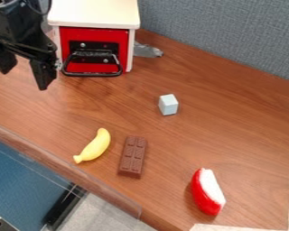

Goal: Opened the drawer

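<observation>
At the upper left my gripper [25, 77] hangs above the table, its two fingers spread apart with nothing between them. Just to its right stands a small white cabinet [94, 12] with a red drawer front [103, 36]. The drawer's black wire handle [91, 73] juts out toward the camera, beside the gripper's right finger; whether they touch I cannot tell. The red front sits within the white frame, so the drawer looks closed.
On the brown table [231, 122] lie a pale blue block [168, 104], a yellow banana [95, 145], a chocolate bar [132, 156] and a red and white wedge [207, 191]. A grey object [147, 50] lies right of the cabinet. A grey partition [225, 36] rises behind.
</observation>
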Available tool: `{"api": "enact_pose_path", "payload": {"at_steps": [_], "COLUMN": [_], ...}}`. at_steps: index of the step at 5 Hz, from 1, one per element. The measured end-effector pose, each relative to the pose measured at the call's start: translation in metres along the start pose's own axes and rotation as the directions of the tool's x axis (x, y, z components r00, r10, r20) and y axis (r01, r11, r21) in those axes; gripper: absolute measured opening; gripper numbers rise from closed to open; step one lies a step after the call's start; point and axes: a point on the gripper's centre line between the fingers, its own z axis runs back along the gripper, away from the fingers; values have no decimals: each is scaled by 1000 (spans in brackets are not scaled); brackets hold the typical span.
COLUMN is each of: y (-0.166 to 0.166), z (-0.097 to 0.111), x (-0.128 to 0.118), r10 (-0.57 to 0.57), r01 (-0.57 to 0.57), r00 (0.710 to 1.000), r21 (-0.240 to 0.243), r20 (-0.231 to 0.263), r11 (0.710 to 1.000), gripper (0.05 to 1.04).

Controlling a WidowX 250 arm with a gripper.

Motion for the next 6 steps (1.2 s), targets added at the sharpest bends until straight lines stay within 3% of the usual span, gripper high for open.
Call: {"api": "enact_pose_path", "payload": {"at_steps": [1, 2, 3, 4, 6], "y": [5, 5, 5, 2, -6], "z": [-14, -24, -37, -52, -71], "x": [19, 35, 52, 63, 69], "r10": [-169, -282, -432, -564, -687], "r01": [170, 285, 439, 577, 718], "r00": [985, 956, 894, 806, 675], "r21": [-24, -24, -43, -24, -26], "r20": [13, 74, 116, 181, 268], "r11": [985, 958, 897, 817, 696], "gripper": [1001, 1001, 1001, 1001, 1001]}}
